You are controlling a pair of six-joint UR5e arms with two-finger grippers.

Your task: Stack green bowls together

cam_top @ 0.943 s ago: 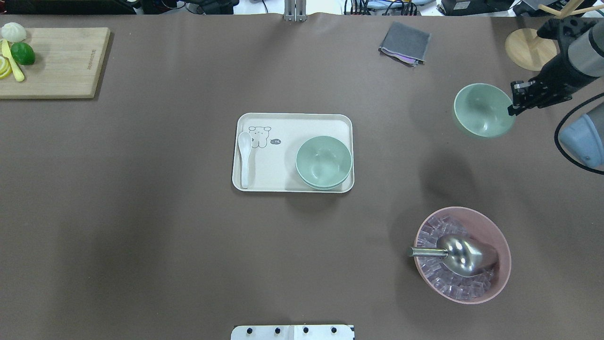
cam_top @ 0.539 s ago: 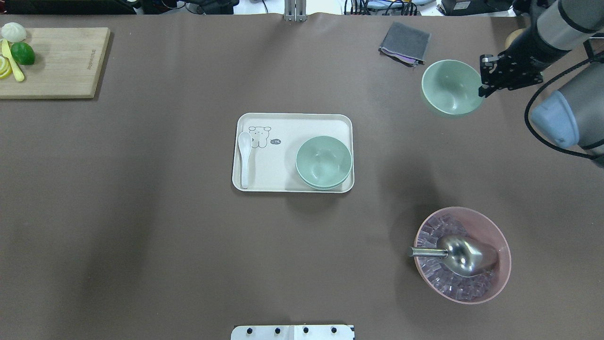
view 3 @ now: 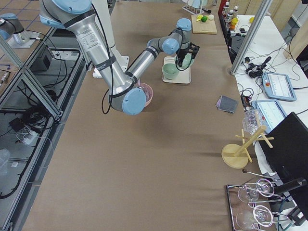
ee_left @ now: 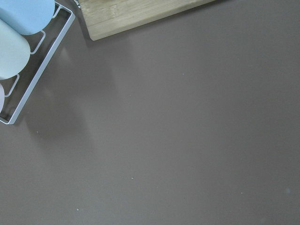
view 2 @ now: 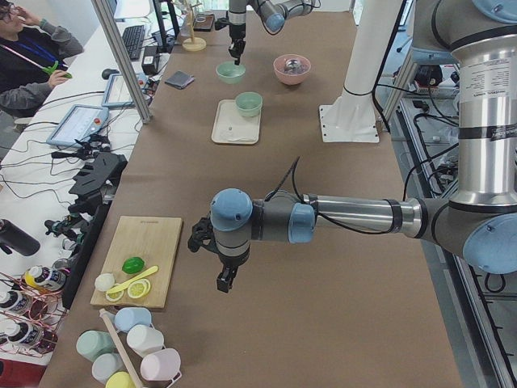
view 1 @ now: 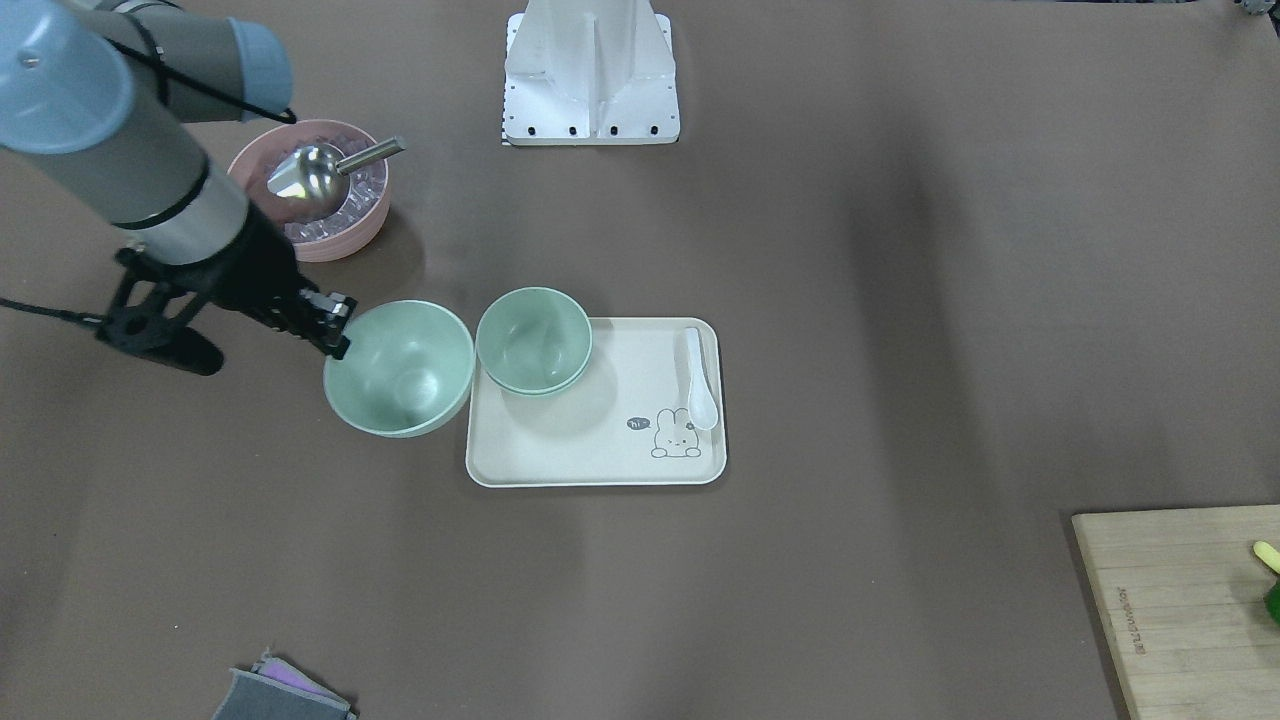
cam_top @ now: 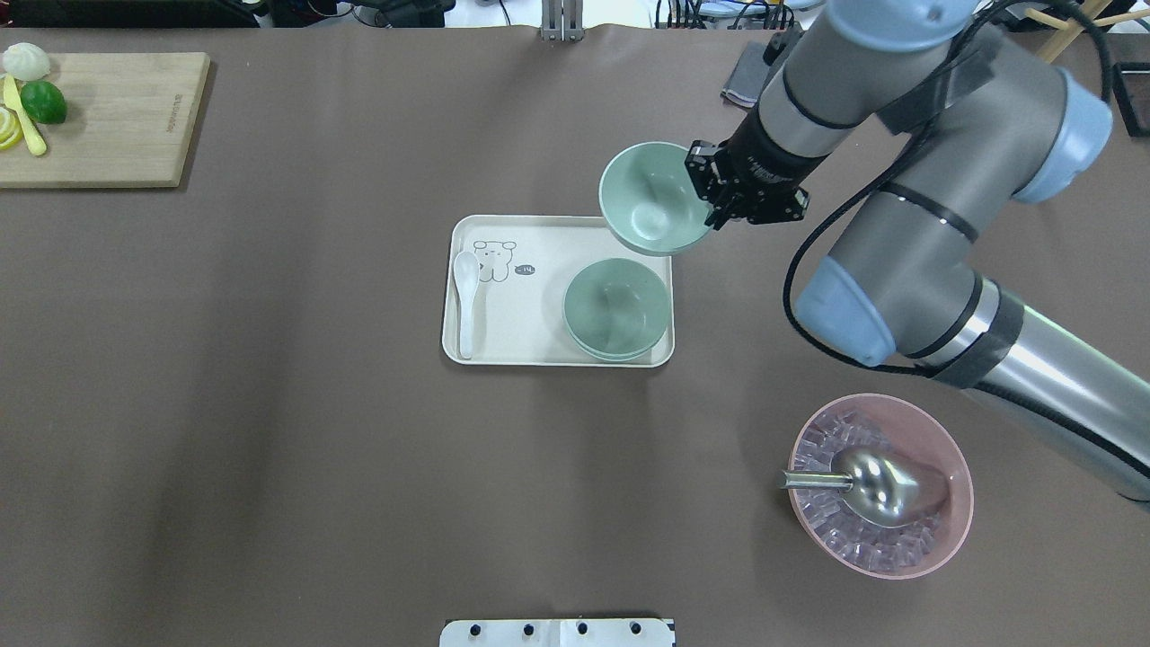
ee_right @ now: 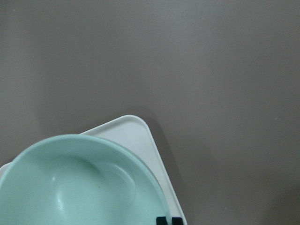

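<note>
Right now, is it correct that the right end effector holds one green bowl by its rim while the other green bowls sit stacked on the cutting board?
Not quite: the stacked bowls sit on the tray, not the cutting board, as the overhead view shows. The right end effector does hold one green bowl by its rim.

Nested green bowls (cam_top: 616,308), two, pale mint, upright on tray (cam_top: 521,314) right end; third green bowl (cam_top: 651,198) raised, tilted, beside tray's far-right corner.
</note>
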